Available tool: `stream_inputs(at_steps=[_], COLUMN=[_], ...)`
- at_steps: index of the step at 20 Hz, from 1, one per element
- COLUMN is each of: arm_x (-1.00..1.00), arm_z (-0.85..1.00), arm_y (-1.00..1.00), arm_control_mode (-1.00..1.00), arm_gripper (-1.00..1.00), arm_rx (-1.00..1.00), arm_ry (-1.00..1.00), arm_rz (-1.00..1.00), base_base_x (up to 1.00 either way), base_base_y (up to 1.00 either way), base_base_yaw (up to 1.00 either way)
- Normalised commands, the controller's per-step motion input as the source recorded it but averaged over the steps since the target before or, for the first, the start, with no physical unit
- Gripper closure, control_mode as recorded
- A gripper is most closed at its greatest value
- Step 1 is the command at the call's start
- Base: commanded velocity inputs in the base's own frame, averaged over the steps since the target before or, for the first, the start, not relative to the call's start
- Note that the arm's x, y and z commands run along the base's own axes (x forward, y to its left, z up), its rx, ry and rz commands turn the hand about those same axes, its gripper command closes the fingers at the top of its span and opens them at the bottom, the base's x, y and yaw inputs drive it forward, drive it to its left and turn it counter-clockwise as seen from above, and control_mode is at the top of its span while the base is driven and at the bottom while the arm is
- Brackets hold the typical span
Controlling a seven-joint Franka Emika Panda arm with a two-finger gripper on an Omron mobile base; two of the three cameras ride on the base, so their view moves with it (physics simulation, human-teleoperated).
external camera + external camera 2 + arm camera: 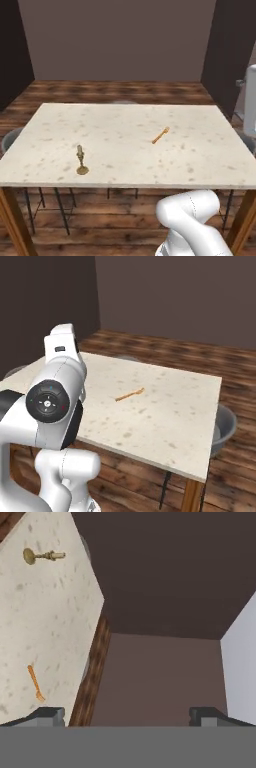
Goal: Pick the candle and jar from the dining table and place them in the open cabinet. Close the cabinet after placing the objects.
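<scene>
The candle [81, 161], a cream stub on a slim brass holder, stands upright near the front left of the dining table [125, 125]. In the hand view the candle [44, 556] appears sideways at the upper left, on the speckled dining table [50, 622]. My gripper [127, 716] is open with nothing between its fingertips [50, 714]. It is held away from the candle and looks past the table's far edge at the dark wall. The jar and the cabinet are out of view.
A small orange fork [160, 135] lies right of the table's middle, also seen as the fork [129, 394] from the right. Grey chair seats sit by the table's ends [225, 426] [10, 139]. Part of my own white arm shows at the far right.
</scene>
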Motion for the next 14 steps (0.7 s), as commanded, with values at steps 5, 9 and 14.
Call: stream_inputs(at_steps=[5, 9, 14], arm_x=[0.0, 0.0, 0.0], arm_z=[0.0, 0.0, 0.0], arm_y=[0.0, 0.0, 0.0], arm_control_mode=[1.0, 1.0, 1.0], arm_gripper=[-1.0, -1.0, -1.0], arm_rx=[0.0, 0.0, 0.0], arm_ry=[0.0, 0.0, 0.0], arm_rz=[0.0, 0.0, 0.0], base_base_x=[0.29, 0.26, 0.44], base_base_y=[0.8, 0.8, 0.56], base_base_yaw=[-0.29, -0.27, -0.2])
